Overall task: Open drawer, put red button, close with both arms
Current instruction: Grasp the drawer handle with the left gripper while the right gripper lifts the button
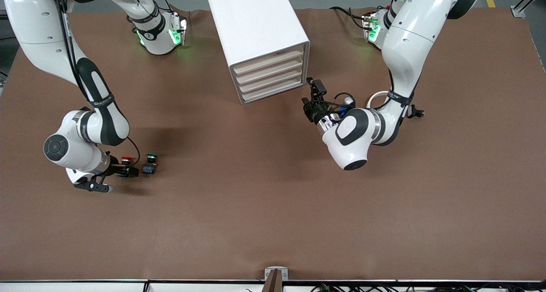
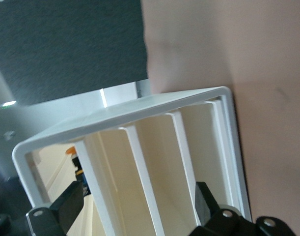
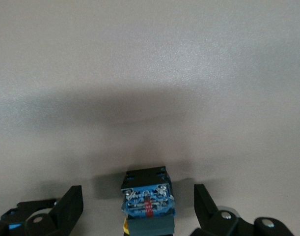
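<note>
The white drawer cabinet (image 1: 256, 32) stands at the middle of the table toward the robots' bases, with all its drawers (image 1: 273, 76) shut. My left gripper (image 1: 309, 91) is open just in front of the drawer fronts (image 2: 140, 162), and its fingers (image 2: 66, 201) hold nothing. The red button (image 1: 126, 159) lies on the table toward the right arm's end. My right gripper (image 1: 127, 167) is low over it and open. The button's blue block base (image 3: 147, 201) sits between the spread fingers (image 3: 204, 204), which stand apart from it.
A like button with a green cap (image 1: 150, 157) stands right beside the red one, toward the middle of the table. A white ring and cables (image 1: 377, 98) lie by the left arm. Bare brown table (image 1: 256, 206) stretches toward the front camera.
</note>
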{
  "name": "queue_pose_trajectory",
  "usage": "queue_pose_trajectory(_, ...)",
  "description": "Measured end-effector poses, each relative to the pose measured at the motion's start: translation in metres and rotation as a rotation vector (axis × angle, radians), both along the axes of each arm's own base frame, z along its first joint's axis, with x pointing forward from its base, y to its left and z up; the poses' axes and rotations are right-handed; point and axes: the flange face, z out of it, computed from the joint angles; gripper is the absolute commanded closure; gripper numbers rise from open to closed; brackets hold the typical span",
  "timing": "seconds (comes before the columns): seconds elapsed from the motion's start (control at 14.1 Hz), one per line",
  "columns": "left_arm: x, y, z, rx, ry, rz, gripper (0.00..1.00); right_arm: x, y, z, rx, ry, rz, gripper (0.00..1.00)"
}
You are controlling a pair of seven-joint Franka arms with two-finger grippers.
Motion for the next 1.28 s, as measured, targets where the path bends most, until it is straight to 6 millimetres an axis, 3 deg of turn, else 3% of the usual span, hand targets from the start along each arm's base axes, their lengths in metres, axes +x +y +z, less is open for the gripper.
queue_pose_trajectory(0.21, -0.008, -0.012, -0.008, 0.023, 0.079, 0.025, 0.21, -0.002, -0.001, -0.002, 0.000, 0.006, -0.002, 0.00)
queue_pose_trajectory(0.28, -0.012, -0.016, -0.011, 0.026, 0.089, 0.020, 0.29, -0.003, -0.002, -0.003, 0.000, 0.007, -0.004, 0.16)
queue_pose_trajectory(0.35, -0.016, -0.020, -0.017, 0.032, 0.099, 0.013, 0.37, -0.004, -0.003, -0.003, 0.000, 0.009, -0.005, 0.50)
queue_pose_trajectory(0.5, -0.022, -0.023, -0.029, 0.040, 0.119, 0.004, 0.40, -0.005, -0.004, -0.005, 0.000, 0.013, -0.006, 0.96)
queue_pose_trajectory(0.57, -0.025, -0.024, -0.034, 0.043, 0.128, 0.000, 0.40, -0.005, -0.004, -0.005, 0.000, 0.013, -0.006, 1.00)
queue_pose_trajectory(1.14, -0.058, -0.044, -0.050, 0.067, 0.182, -0.067, 0.44, -0.005, -0.005, 0.001, 0.027, 0.029, -0.046, 1.00)
queue_pose_trajectory(1.28, -0.069, -0.049, -0.052, 0.068, 0.205, -0.090, 0.46, -0.005, -0.002, 0.013, 0.035, 0.055, -0.051, 1.00)
